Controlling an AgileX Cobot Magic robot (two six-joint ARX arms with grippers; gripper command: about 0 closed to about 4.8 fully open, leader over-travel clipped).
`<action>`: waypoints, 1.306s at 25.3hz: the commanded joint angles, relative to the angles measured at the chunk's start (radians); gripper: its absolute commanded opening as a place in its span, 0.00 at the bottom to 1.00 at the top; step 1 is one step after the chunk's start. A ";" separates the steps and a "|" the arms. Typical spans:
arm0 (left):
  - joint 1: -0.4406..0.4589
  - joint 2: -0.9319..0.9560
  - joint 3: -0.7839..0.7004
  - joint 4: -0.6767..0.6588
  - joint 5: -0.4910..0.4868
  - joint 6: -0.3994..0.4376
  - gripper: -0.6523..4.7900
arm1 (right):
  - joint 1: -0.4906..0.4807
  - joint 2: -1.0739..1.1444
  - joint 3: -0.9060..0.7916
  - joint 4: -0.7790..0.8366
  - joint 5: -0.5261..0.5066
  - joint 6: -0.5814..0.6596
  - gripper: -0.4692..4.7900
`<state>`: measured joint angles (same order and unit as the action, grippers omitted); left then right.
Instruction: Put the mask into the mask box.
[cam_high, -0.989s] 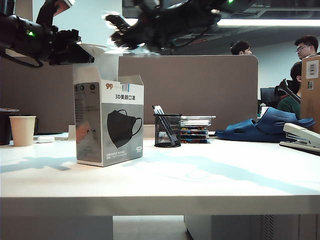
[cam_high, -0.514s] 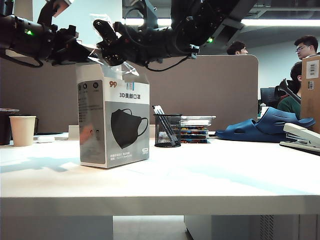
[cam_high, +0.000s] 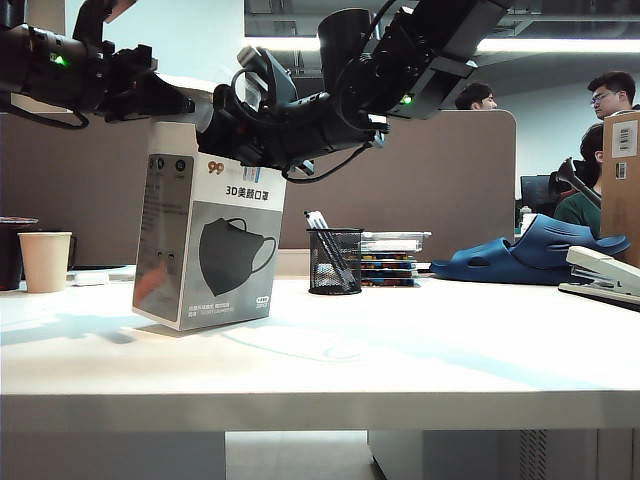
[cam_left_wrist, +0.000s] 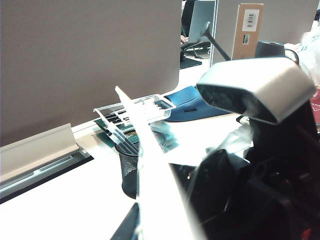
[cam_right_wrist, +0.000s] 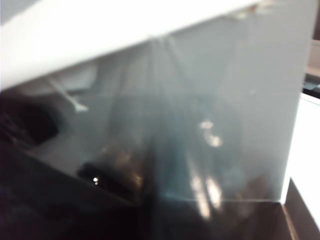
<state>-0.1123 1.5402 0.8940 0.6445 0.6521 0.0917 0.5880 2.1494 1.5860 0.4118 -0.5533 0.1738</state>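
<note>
The mask box (cam_high: 212, 250), a white-and-grey carton with a printed black mask, stands tilted on the white table, its left bottom edge lifted. My left gripper (cam_high: 178, 102) is at the carton's top left, shut on its white top flap (cam_left_wrist: 150, 175). From the right, my right gripper (cam_high: 224, 128) reaches into the carton's open top. It is shut on the mask (cam_right_wrist: 200, 150), a dark shape in a shiny clear wrapper that fills the right wrist view, under the carton's white flap (cam_right_wrist: 100, 35). In the exterior view the mask is hidden by the gripper and carton.
A black mesh pen cup (cam_high: 335, 262) and a stack of flat cases (cam_high: 392, 258) stand just right of the carton. A paper cup (cam_high: 45, 261) is at the far left. Blue slippers (cam_high: 530, 255), a stapler (cam_high: 605, 275) and a cardboard box (cam_high: 622, 180) are at the right.
My right gripper has come down and left from above into the carton's top with the mask. The carton has tipped and slid a little left. My left gripper has stayed on the flap.
</note>
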 joint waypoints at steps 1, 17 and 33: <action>-0.002 -0.005 0.003 0.024 0.014 -0.003 0.11 | -0.002 -0.012 -0.001 -0.043 -0.003 -0.002 0.18; -0.001 -0.005 0.003 0.023 -0.069 -0.003 0.11 | -0.026 -0.153 0.002 -0.318 0.011 -0.025 0.61; -0.001 -0.005 0.003 0.027 -0.135 0.005 0.11 | -0.029 -0.259 0.002 -0.388 -0.029 -0.050 0.63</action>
<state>-0.1196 1.5398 0.8936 0.6544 0.5686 0.0887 0.5652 1.9106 1.5841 0.0181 -0.5816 0.1261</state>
